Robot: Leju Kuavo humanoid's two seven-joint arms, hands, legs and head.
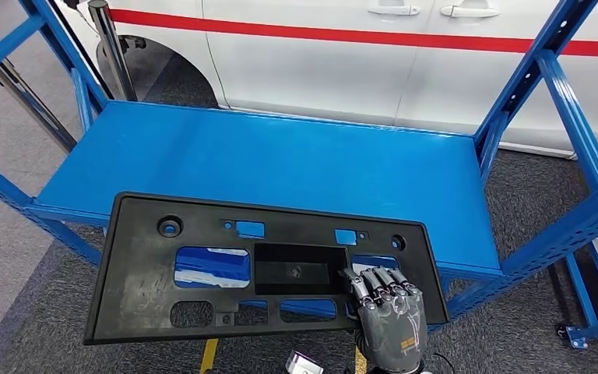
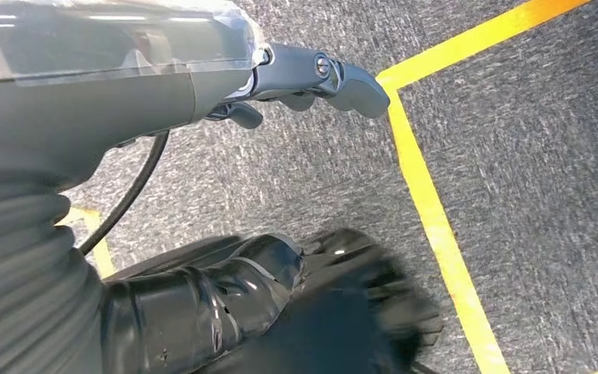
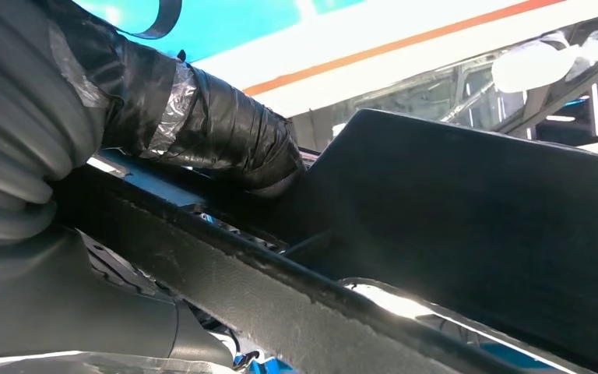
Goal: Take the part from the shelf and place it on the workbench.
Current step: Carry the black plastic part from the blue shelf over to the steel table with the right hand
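A: Where is the part?

B: The black plastic panel (image 1: 265, 269) is held up in the air in front of the blue shelf (image 1: 280, 156). The right hand (image 1: 385, 312) holds it near the front right corner: fingers over the top face, thumb wrapped underneath in the right wrist view.

A: And the left hand?

B: The left hand (image 2: 311, 78) hangs over grey carpet (image 2: 529, 156) with a yellow floor line (image 2: 428, 210). It holds nothing, its fingers loosely apart.

A: Which step is this?

B: It looks like the take from the shelf, with the hold made and the lift already done. The next move probably calls for carrying the panel away from the shelf and keeping it level, since a one-sided hold on so long a piece could let the far end sag.

A: Any writing?

B: None readable. Behind the shelf stands a white car (image 1: 358, 54) with a red stripe.
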